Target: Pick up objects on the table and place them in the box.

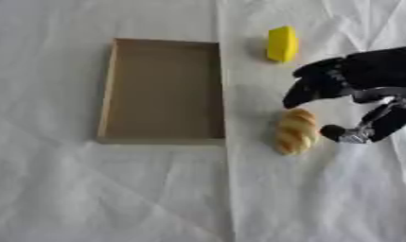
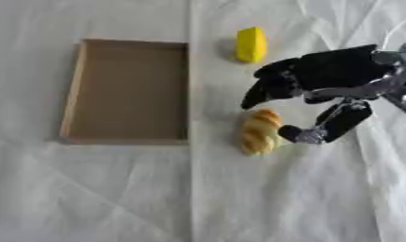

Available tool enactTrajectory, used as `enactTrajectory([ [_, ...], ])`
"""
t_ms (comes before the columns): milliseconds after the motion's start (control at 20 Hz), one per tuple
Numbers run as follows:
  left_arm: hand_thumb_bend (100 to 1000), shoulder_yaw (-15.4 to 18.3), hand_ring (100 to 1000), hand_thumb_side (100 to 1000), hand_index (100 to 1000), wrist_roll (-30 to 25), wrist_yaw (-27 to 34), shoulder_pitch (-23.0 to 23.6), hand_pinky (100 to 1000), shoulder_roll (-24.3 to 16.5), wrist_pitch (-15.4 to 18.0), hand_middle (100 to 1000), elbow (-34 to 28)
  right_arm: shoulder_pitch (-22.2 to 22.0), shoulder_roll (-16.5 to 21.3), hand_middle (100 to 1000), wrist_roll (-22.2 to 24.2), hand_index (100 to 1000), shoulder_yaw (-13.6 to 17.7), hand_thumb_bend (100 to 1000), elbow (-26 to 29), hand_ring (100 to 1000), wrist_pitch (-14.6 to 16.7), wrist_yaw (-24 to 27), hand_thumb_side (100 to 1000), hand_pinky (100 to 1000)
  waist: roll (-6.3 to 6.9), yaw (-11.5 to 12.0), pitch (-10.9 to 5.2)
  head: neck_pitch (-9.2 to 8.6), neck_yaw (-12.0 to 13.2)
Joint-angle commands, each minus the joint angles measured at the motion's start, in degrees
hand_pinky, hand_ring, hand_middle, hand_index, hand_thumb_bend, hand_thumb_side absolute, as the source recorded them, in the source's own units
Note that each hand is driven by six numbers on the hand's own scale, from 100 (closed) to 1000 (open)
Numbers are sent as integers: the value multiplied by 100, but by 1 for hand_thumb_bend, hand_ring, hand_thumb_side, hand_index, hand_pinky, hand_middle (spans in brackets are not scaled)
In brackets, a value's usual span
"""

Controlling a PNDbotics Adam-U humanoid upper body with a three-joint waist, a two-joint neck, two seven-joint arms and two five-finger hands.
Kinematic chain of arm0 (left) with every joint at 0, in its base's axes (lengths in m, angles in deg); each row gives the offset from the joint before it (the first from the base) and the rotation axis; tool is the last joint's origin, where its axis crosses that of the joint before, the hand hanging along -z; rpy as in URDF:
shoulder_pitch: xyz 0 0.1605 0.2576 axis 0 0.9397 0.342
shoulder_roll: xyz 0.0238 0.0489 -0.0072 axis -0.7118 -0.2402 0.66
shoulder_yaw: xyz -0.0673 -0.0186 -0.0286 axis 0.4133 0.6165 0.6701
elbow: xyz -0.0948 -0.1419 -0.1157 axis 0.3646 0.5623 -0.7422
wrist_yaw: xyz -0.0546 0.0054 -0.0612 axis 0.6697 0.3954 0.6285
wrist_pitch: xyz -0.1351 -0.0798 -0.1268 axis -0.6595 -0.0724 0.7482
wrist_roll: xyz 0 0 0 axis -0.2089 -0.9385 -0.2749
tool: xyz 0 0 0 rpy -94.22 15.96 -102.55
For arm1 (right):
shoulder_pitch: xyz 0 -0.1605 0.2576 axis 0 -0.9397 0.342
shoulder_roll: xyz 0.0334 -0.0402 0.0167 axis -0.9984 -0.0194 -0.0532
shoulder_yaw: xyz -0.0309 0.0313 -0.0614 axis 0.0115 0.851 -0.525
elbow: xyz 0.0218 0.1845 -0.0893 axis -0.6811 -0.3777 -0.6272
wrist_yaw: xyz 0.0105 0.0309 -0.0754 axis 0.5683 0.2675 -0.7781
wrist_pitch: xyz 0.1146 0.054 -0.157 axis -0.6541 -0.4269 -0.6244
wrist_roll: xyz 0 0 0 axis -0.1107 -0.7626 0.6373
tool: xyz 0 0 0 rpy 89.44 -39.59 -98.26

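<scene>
I see my right hand (image 2: 322, 82) reaching in over the white-covered worktop (image 1: 115, 198), just right of the box (image 1: 164, 90). Its fingers (image 1: 301, 92) are spread wide and grasp nothing, arched above the bread roll (image 1: 295, 131), while the thumb (image 1: 342, 133) sits right beside the roll's right side; I cannot tell whether it touches. The roll lies on the cloth near the box's near right corner. A yellow block (image 1: 282, 43) stands off the box's far right corner.
</scene>
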Motion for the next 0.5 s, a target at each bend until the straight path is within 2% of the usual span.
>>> enactTrajectory([
  [50, 100, 24, 971, 635, 861, -29, 14, -62, 874, -75, -2, 806, -92, 120, 42, 855, 408, 966, 7, 127, -221, 872, 365, -81, 242, 992, 23, 13, -110, 58, -19],
  [200, 100, 30, 971, 637, 861, -36, 13, -52, 875, -67, -6, 805, -92, 146, -15, 856, 517, 975, -28, 181, -417, 874, 445, -151, 181, 998, 22, 25, -98, 82, -14],
  [500, 100, 27, 972, 641, 862, -58, 16, -59, 876, -43, -21, 805, -92, 219, -111, 861, 733, 979, -87, 221, -576, 876, 604, -195, 152, 997, 21, 39, -79, 122, -16],
])
